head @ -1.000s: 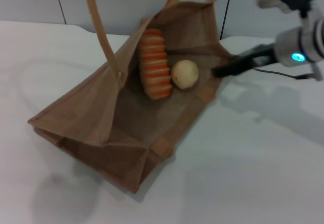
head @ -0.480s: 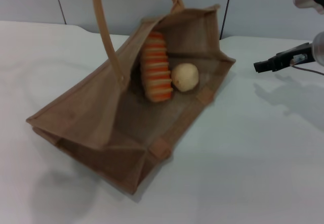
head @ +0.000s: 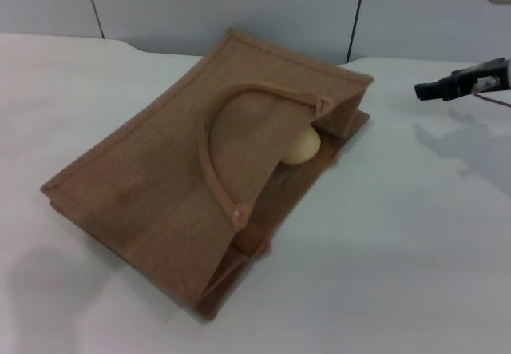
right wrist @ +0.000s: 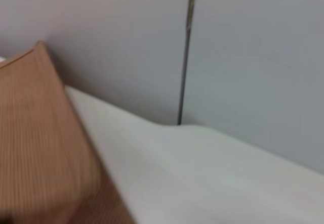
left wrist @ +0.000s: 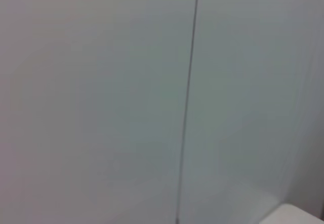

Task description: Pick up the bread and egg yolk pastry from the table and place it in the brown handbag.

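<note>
The brown handbag (head: 168,178) lies flat on the white table, its upper side collapsed over the opening, a tan handle (head: 219,158) draped across it. The egg yolk pastry (head: 303,146) peeks out pale tan from the bag's mouth. The bread is hidden under the bag's fabric. My right gripper (head: 425,92) hovers above the table to the right of the bag, apart from it, dark fingers pointing left. A corner of the bag also shows in the right wrist view (right wrist: 40,143). My left gripper is out of view.
The white table (head: 399,250) spreads to the right and front of the bag. A grey panelled wall (head: 279,6) stands behind the table's far edge. The left wrist view shows only the wall (left wrist: 101,102) and a corner of the table.
The bag's raised side and handles have dropped flat, covering the bread and most of the pastry. My right gripper has drawn back to the right, away from the bag.
</note>
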Controlling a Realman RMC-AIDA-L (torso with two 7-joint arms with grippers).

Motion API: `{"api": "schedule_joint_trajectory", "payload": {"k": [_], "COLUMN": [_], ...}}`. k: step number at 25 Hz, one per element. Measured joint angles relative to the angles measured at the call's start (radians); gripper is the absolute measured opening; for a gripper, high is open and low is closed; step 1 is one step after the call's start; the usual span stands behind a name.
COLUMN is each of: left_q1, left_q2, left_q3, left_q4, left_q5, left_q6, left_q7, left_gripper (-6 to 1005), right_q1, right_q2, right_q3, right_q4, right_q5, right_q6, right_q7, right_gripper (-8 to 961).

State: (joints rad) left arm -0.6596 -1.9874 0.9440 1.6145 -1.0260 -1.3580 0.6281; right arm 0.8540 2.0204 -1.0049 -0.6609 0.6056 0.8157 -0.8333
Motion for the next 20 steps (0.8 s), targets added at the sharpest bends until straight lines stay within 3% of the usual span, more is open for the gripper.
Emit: {"api": "schedule_joint_trajectory", "payload": {"k": [5,6,7,12,20], "left_q1": [0.068,0.068,0.096,0.131,0.149], "left_q2": [-0.040,-0.040,-0.043,-0.045,-0.050], "left_q3": [-0.009,-0.009,0.010,0.042,0.059], "left_q4": [-0.063,-0.063,-0.118,-0.292,-0.589], "left_q5": [-0.022,-0.022,-0.070,-0.244,-0.554], "left_q6": [0.122,0.122,0.190,0.279,0.335], "left_q7": [0.179,0.179,0.267,0.572,1.057], "left_gripper": [647,668,688,692,692], "right_q1": [-0.068,-0.091,-0.114,-0.203,-0.242], "right_q2": [0.011,0.011,0.012,0.020,0.027], "right_q3": [-0.010,-0.011,-0.011,-0.013,-0.072], "right_q4": [-0.033,-0.038,-0.042,-0.036,0.115], "right_q5": [0.194,0.273,0.353,0.713,1.270], "right_q6": [-0.081,-0.101,-0.121,-0.194,-0.215], "right_q7": [-0.154,-0.215,-0.286,-0.641,-1.220], "right_gripper": [739,739,738,736,731]}}
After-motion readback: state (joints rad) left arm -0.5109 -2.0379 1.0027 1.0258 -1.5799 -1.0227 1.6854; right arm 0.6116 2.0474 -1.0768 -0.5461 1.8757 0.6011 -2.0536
